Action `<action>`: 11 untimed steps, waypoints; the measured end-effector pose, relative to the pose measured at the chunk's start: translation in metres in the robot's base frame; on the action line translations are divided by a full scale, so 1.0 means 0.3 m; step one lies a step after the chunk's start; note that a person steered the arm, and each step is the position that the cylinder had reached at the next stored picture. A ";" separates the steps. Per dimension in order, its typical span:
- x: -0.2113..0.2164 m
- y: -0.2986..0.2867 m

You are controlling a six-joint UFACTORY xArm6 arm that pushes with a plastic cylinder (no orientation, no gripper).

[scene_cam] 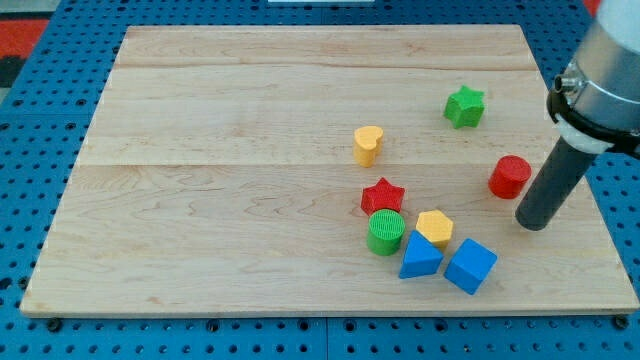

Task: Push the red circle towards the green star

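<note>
Step in hand looks like the approach/line-up: my tip [533, 224] sits just beside the red circle [510, 176], at its 5 o'clock, near but contact not clear from this angle. No end effector jaws on this rig, just the bare rod, so nothing to open, close or grip. Red circle is near the worktop [200, 200] edge at the view's right; green star [464, 106] lies at its 11 o'clock, apart, with bare wood between them. Judgement: the tip is already roughly on the far side from the star, so the next move calls for a push toward 11 o'clock through the circle's centre; off-centre contact would likely let it roll aside. Nothing in the lane. Yellow heart [368, 144] sits at 9 o'clock, off the line. Cluster at 7–8 o'clock: red star [382, 194], green cylinder [385, 231], yellow hexagon [435, 227], blue triangle [420, 257], blue cube [470, 266], all behind the push.
</note>
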State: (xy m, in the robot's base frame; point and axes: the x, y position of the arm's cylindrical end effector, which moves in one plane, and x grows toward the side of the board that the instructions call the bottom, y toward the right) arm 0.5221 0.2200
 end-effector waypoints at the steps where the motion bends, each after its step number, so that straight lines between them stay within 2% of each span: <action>1: -0.042 -0.058; 2: -0.039 0.120; 3: -0.206 0.060; 4: -0.110 0.011; 5: -0.031 0.098; 6: -0.016 -0.101; 8: -0.167 -0.107; 9: -0.024 -0.144; 10: -0.110 -0.244; 11: -0.200 -0.244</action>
